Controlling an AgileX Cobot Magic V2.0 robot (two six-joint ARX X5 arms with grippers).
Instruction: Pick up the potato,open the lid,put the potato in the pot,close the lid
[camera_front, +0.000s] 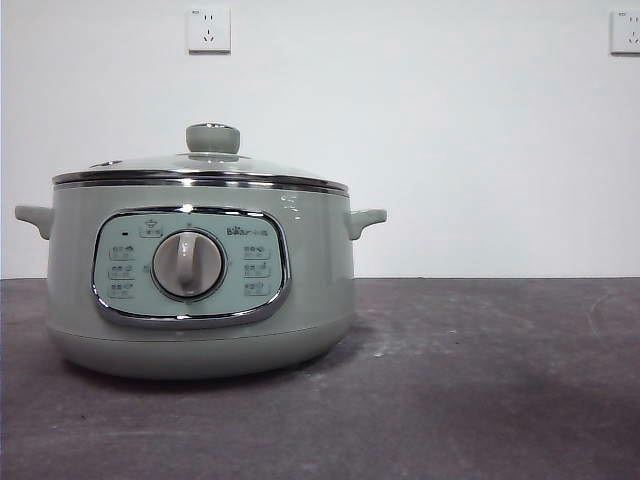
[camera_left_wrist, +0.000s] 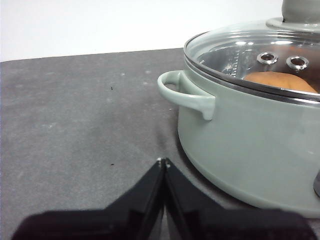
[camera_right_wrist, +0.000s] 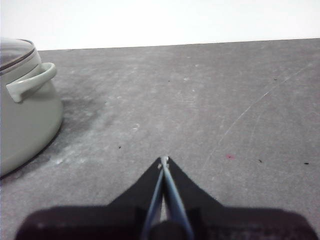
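I see the egg-shaped orange-brown potato (camera_left_wrist: 281, 81) inside the sage-green electric pot (camera_front: 200, 280), glass lid (camera_front: 205, 166) seated, so the task looks done. Left gripper (camera_left_wrist: 163, 162) waits off the pot's front left, right gripper (camera_right_wrist: 164, 160) well off its front right, both pinched closed and empty.

The left tool (camera_left_wrist: 163, 161) is matte black: two flat, wedge-shaped jaws tapering to small pale tips. The right tool (camera_right_wrist: 164, 159) looks alike, a bluish edge lining its seam.
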